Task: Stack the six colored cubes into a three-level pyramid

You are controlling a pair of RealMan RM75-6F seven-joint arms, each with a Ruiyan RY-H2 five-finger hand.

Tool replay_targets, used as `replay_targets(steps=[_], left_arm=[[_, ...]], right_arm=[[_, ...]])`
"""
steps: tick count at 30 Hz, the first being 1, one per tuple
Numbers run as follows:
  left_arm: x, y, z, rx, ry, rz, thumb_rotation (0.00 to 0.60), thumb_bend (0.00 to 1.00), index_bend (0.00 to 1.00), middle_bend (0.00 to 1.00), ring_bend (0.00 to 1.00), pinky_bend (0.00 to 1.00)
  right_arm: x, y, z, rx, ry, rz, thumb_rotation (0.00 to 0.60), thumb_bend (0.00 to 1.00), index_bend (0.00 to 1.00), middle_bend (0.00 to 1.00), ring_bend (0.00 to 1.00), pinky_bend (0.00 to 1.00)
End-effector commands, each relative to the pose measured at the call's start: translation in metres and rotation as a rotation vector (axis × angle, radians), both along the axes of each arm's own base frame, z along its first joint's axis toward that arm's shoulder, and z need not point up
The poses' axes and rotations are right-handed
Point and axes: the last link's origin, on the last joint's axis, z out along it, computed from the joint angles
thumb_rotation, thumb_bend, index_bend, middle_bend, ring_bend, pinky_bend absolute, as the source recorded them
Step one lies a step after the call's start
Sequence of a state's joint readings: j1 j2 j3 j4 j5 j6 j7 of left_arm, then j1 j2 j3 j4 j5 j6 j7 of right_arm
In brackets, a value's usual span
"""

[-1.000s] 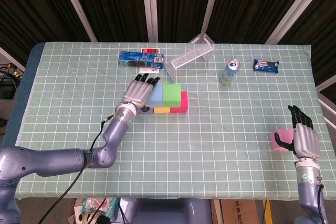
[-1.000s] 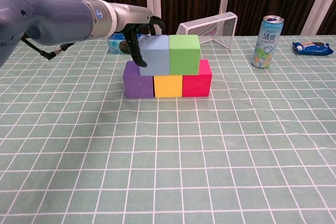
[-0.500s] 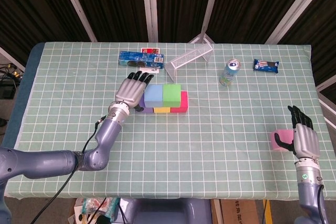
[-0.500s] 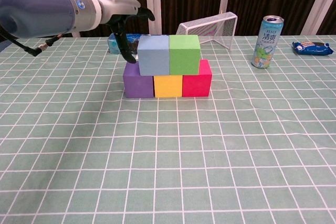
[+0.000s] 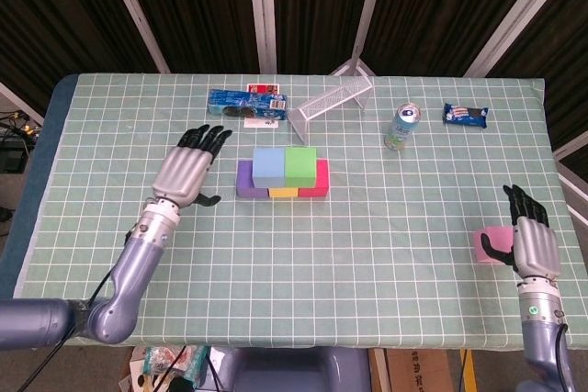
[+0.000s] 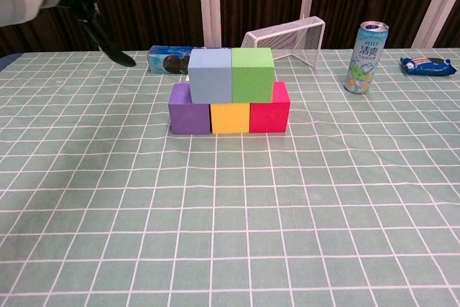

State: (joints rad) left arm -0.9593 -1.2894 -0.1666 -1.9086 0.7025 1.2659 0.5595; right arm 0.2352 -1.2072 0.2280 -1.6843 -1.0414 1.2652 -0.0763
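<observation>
With five cubes stacked just right of the spread, empty left robot hand (image 5: pixel 188 170), grasp the pink cube (image 5: pixel 487 245) below the open, unloaded right robot hand (image 5: pixel 531 243) and seat it centred astride the blue cube (image 6: pixel 210 75) and green cube (image 6: pixel 252 74)
</observation>
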Motion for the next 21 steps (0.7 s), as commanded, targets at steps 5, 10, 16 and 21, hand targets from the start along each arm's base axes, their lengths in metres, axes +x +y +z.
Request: replay_targets(steps=[5,10,16,21], left_arm=[[-0.043,-0.044,0.024,0.048,-0.072,0.040,0.600,0.16,0.00,0.03,0.00,0.07],[-0.066,-0.066,0.035,0.085,-0.080,0.056,0.600,0.16,0.00,0.03,0.00,0.07],[-0.094,-0.090,0.039,0.108,-0.130,0.106,0.600,0.16,0.00,0.03,0.00,0.07],[-0.115,-0.105,0.040,0.123,-0.136,0.136,0.600,0.16,0.00,0.03,0.00,0.07]], right_arm=[[0.000,0.001,-0.001,0.004,0.018,-0.003,0.600,0.38,0.00,0.00,0.00,0.00],[0.000,0.002,-0.002,0.013,0.034,0.000,0.600,0.38,0.00,0.00,0.00,0.00],[0.002,0.004,-0.003,0.023,0.048,0.010,0.600,0.38,0.00,0.00,0.00,0.00],[0.001,0.005,-0.005,0.037,0.070,0.015,0.600,0.38,0.00,0.00,0.00,0.00]])
